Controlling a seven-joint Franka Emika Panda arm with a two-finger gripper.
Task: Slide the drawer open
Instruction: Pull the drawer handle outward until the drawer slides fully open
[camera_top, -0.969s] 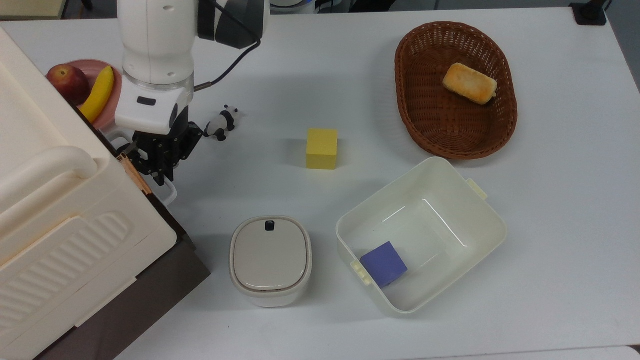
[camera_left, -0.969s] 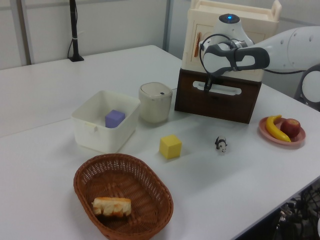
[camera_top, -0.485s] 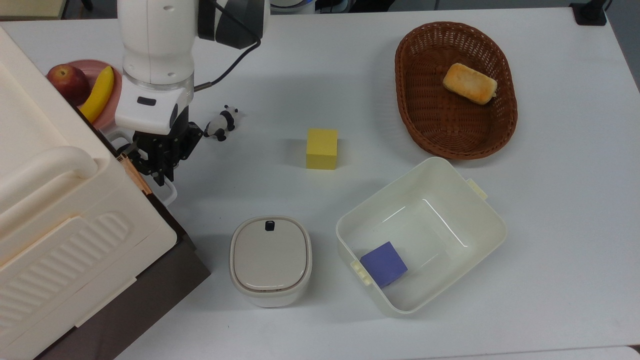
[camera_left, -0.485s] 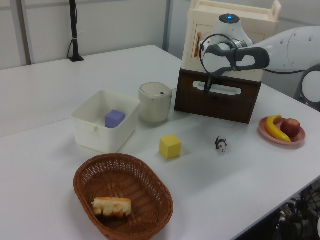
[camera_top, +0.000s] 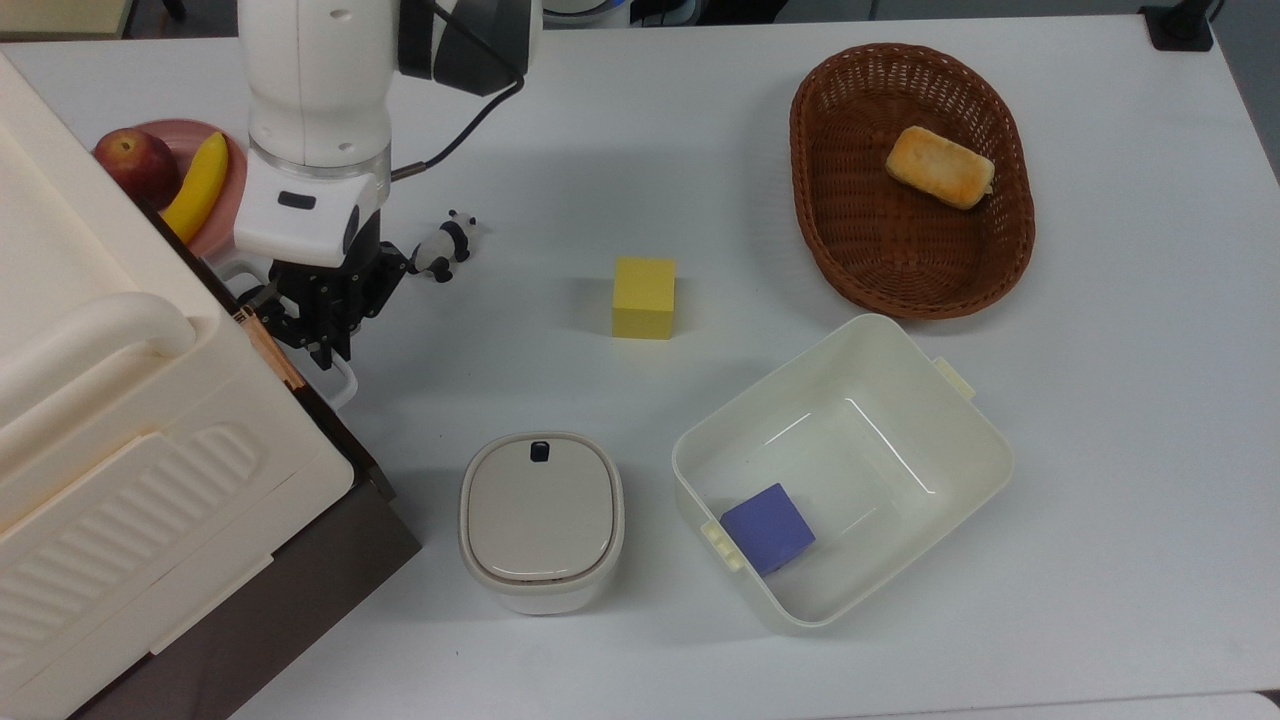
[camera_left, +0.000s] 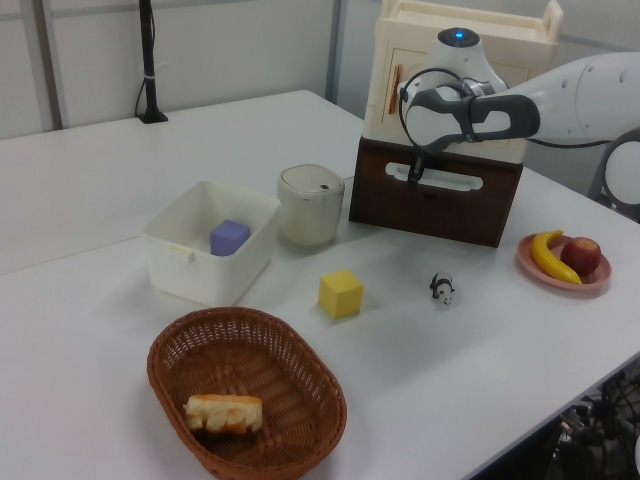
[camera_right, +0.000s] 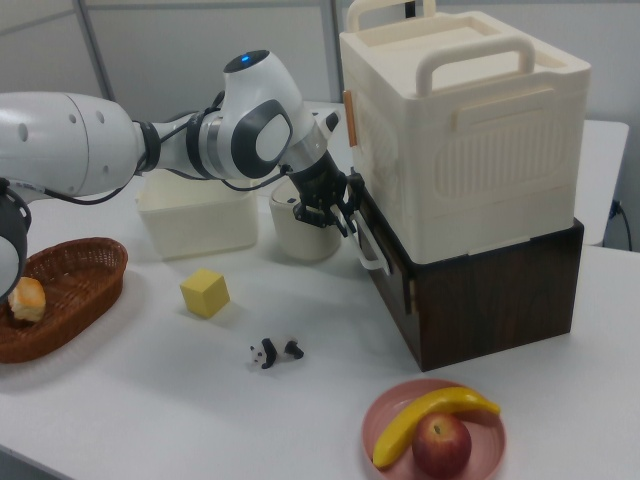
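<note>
The robot's claw (camera_right: 335, 215) hangs at the white loop handle (camera_right: 370, 245) of the dark-fronted drawer (camera_left: 436, 205) under the cream cabinet (camera_right: 465, 130), its jaws nearly closed; the stiff box looks heavy, the thin handle its natural hold.

drawer (camera_top: 300, 590) cut off by edge — jaws nearly closed

Desk layout, as seen in the top view

The drawer (camera_top: 300, 590) is set at the desk's (camera_top: 1120, 420) left edge under a cabinet (camera_top: 110, 420); a basket (camera_top: 830, 240) is placed near the far right corner, a tub (camera_top: 960, 470) before it.
</note>
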